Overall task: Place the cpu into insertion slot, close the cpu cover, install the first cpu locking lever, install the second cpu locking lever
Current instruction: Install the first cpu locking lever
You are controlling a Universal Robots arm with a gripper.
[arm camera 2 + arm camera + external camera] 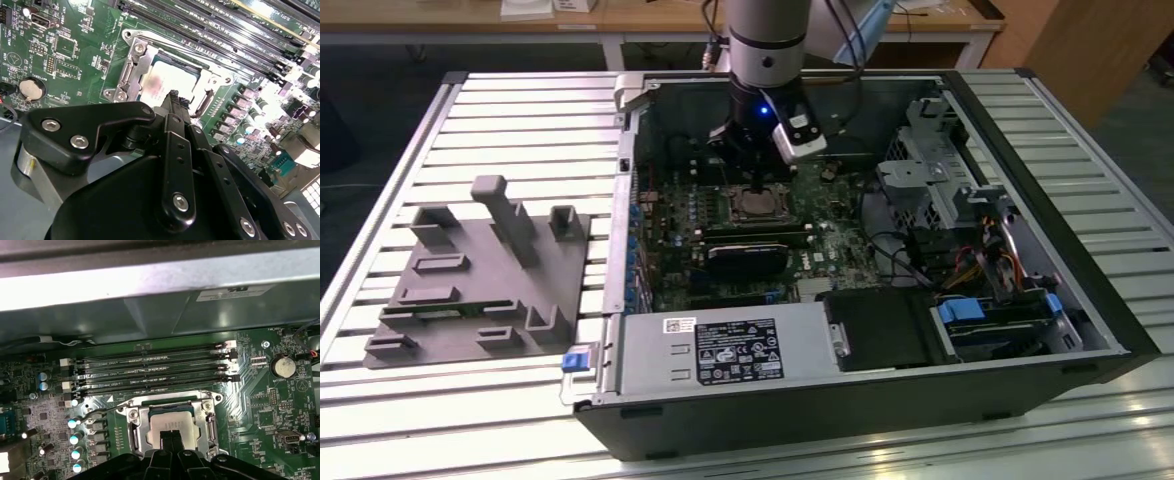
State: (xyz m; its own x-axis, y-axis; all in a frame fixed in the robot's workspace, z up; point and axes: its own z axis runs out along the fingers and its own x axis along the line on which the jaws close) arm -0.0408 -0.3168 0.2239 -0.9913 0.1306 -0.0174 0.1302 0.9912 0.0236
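The cpu (pixel 170 420) lies flat in the slot (pixel 754 206), its dull grey top showing through the window of the cover (pixel 137 432). The cover is down over it, and its silver frame runs around the chip on all sides that can be seen. A thin wire lever (pixel 100 412) juts out from one corner of the frame; whether it is latched is hard to tell from here.

The hand (pixel 170 438) hangs straight over the slot, its tips just above the part of the cpu nearest the wrist (they hide that edge of the chip in both wrist views). Its 2 fingers look pressed together, with nothing between them. In the second wrist view the closed fingers show as 1 narrow black bar, ending over the chip's edge.

Just beside the slot, 4 long black memory slots (pixel 150 371) run parallel to the cover's far edge. A coin cell (pixel 282 366) sits further off on the green board (pixel 260 405), and a row of small capacitors (pixel 74 440) stands on the slot's other side.

In the exterior view the arm (pixel 767 40) comes down into the open case (pixel 854 415), which lies on its side on a slatted desk (pixel 520 110). A grey fixture (pixel 480 280) with upright posts rests on the desk, at the exterior view's left of the case.
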